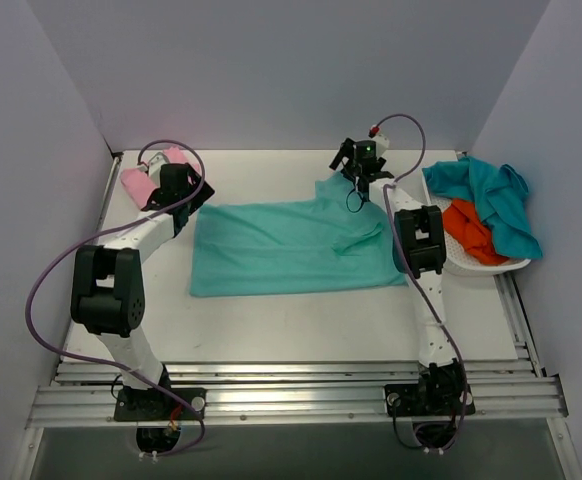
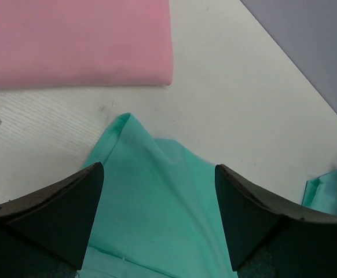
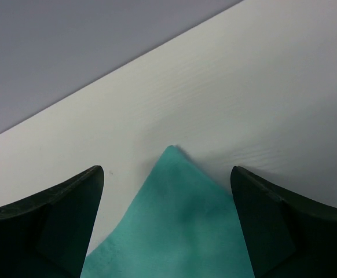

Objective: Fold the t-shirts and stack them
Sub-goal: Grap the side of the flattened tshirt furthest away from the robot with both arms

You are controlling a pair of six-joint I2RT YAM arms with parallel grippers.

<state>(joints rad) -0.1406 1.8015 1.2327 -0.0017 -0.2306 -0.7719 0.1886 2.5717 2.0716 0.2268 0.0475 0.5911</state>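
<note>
- Left gripper [image 2: 158, 174] is wide open, straddling the far-left corner of the sea-green t-shirt [image 1: 281, 250] spread mid-table; nothing clamped.
- Right gripper [image 3: 167, 174] equally open over the far-right corner.
- I fear a shallow pinch slipping, or the left one snagging the folded pink t-shirt [image 2: 70, 40] nearby.

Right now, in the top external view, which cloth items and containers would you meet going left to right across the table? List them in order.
Folded pink cloth t-shirt → light sea-green cloth t-shirt spread flat → white mesh basket holding a darker teal t-shirt and an orange t-shirt.
</note>
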